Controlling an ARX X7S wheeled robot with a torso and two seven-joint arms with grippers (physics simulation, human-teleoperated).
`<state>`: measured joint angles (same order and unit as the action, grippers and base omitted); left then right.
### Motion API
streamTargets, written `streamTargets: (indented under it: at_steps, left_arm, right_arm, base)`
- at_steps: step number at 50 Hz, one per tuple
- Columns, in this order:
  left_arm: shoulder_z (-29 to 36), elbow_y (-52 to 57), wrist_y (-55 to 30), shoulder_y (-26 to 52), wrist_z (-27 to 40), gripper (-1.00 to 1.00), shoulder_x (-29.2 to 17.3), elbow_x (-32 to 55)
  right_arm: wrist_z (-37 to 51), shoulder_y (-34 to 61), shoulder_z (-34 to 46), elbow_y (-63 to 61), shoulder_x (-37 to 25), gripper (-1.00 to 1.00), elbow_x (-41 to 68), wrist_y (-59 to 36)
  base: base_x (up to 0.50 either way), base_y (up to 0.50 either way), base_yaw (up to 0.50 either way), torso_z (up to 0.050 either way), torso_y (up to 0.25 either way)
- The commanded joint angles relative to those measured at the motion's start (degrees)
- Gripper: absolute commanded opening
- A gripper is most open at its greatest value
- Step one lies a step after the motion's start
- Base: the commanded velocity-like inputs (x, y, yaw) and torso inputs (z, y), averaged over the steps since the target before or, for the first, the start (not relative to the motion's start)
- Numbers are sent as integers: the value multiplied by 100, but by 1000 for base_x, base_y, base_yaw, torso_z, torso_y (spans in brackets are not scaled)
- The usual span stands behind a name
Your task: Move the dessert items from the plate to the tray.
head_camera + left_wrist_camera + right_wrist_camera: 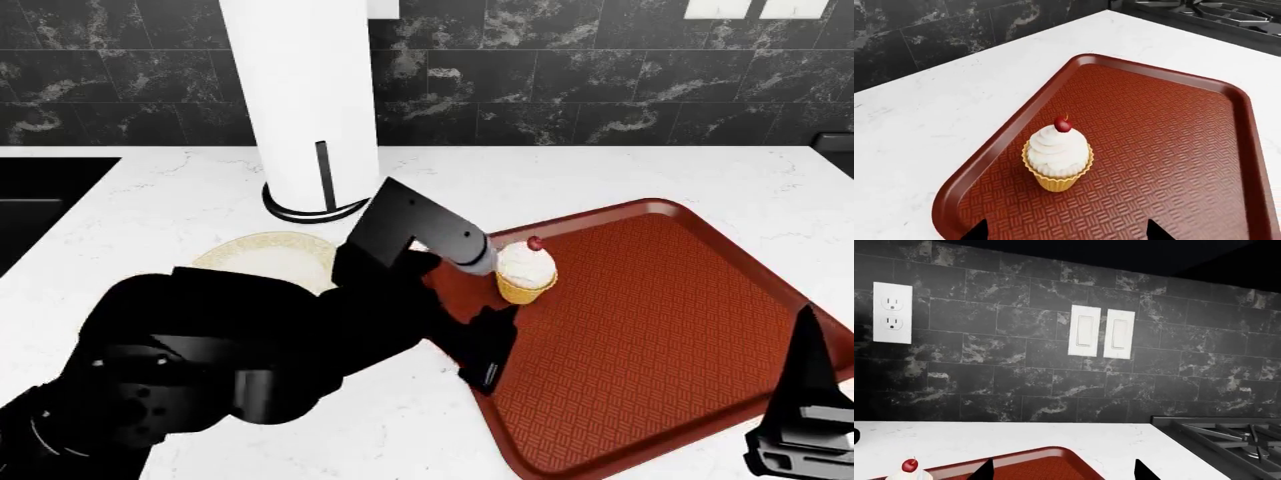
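Cupcake [1057, 157] upright on tray [1174, 150]; left tool [1066, 232] open beside it, right tool [1061, 471] open.

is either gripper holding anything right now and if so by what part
Nothing is held. The cupcake stands free on the tray, ahead of the open left gripper, whose fingertips are apart and touch nothing. The right gripper is open and empty too.
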<state>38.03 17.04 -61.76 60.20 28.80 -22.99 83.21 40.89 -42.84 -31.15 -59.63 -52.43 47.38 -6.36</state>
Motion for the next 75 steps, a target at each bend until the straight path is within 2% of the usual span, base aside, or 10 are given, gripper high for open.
streamTargets:
  at_steps: [1,10,25,51,64,75]
  left_arm:
    - [-668,1134,119,-302,681,100,-751,950]
    - [-1340,1734,465,-439,1067,100,-1477,1615]
    - [-2256,2396,1045,-1121,1086,100,-2348,1869]
    - [-2802,2718,1441,-1791,1054,100,-2747,1804]
    - [-2968,2793,1573,-2022,1121,100,-2807,1615]
    - [-3590,3138,1927,-2702,1263,100,-3142,1475]
  right_arm:
    - [131,-156,96,-19,-114,100,-94,192]
    - [141,-201,38,-33,-124,100,-115,226]
    - [99,-210,-51,-35,-89,100,-88,232]
    - [203,-209,-203,-35,-195,100,73,212]
    - [230,-209,-192,-35,-212,100,61,223]
    - [114,-211,-197,-36,-119,100,25,242]
  base:
    - [0,0,0,0,0]
    - [0,8,0,0,0]
    - [-12,458,0,0,0]
    - [-188,500,0,0,0]
    - [-99,500,0,0,0]
    - [0,500,0,0,0]
